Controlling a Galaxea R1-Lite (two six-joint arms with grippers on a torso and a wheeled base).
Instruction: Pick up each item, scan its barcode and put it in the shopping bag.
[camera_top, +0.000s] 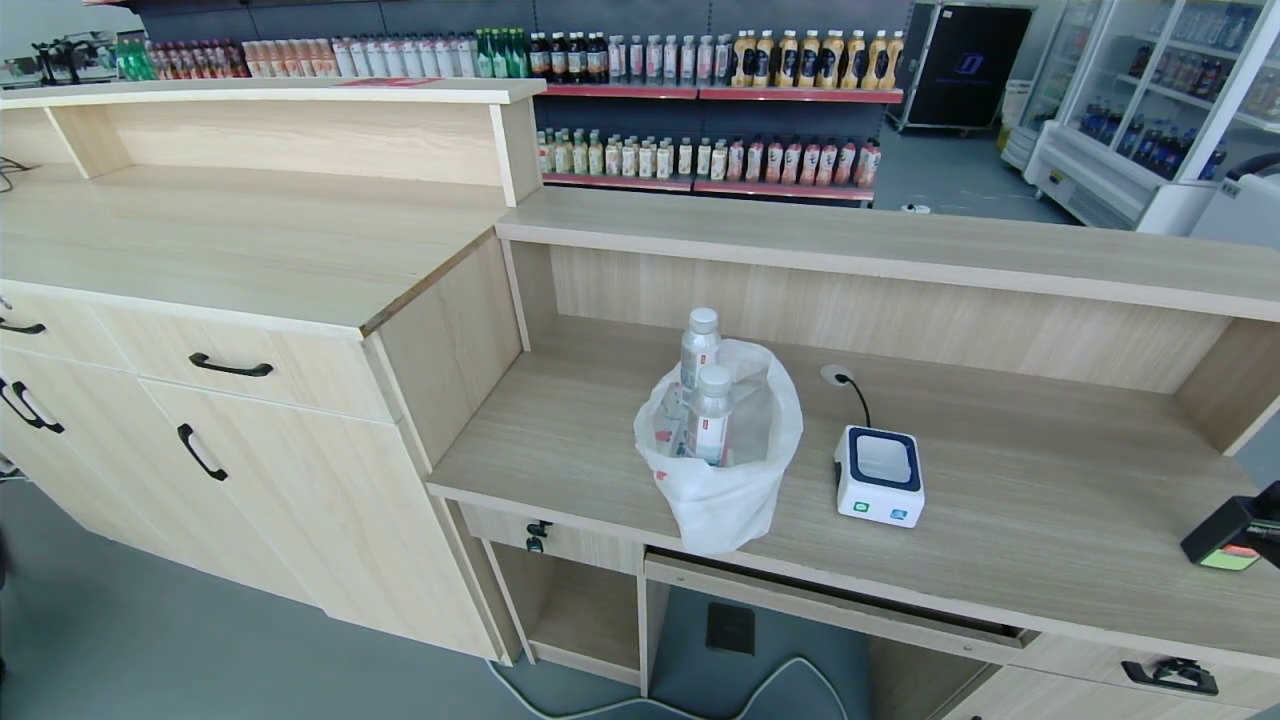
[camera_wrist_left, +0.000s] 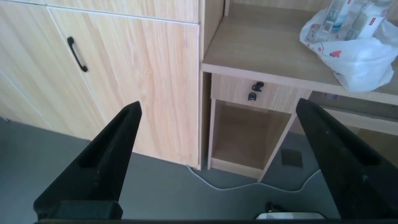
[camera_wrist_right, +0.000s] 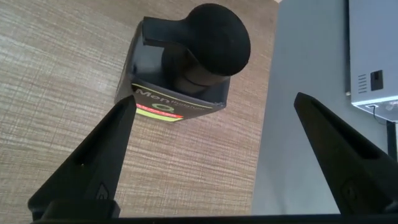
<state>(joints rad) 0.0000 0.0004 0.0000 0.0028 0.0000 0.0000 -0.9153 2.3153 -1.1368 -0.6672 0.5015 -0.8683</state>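
Currently two bottles (camera_top: 711, 415) are seen upright inside the white shopping bag (camera_top: 720, 500), which is set on the counter (camera_top: 1050, 500) just beside the scanner (camera_top: 879, 475); these two are judged done. One dark box (camera_top: 1228, 535) with a rounded black top is found near the counter's right edge, well apart from the bag, and is judged not yet scanned or bagged. The right gripper (camera_wrist_right: 212, 98) is held above the box, fingers spread wide, nothing gripped. The left gripper (camera_wrist_left: 219, 104) is held low by the cupboard (camera_wrist_left: 143, 81), likewise wide and empty
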